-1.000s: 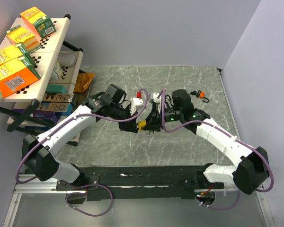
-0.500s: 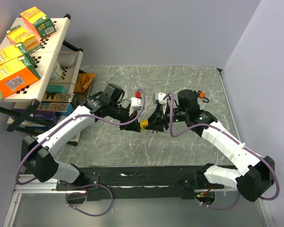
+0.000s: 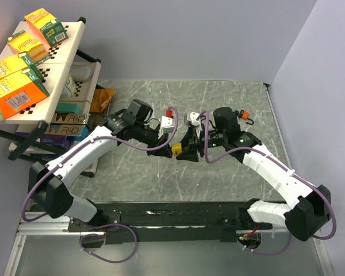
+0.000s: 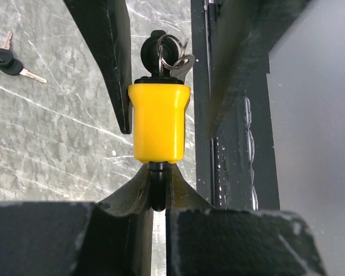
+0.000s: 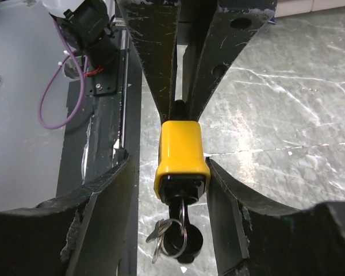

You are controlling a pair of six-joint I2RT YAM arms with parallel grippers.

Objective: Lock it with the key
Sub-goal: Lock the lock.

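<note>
From their bases at the near edge both arms bend inward and meet low over the middle of the table [image 3: 230, 98]. The left gripper [image 4: 156, 183] is pinched tight on the black shackle of the yellow padlock [image 4: 159, 123], which lies level between the two grippers, keyhole end toward the right arm. The right gripper [image 5: 181, 172] has its fingers spread to either side of that end, gripping nothing. A black-headed key [image 5: 183, 238] sits in the keyhole, a ring with a second key hanging from it. Loose keys [image 4: 10, 66] lie on the grey-green marbled top. Farther off, a small orange and black object [image 3: 245, 115] lies toward the far right, and a rack [image 3: 69, 39] of yellow and orange boxes [image 3: 17, 95] stands at the left, against grey walls
</note>
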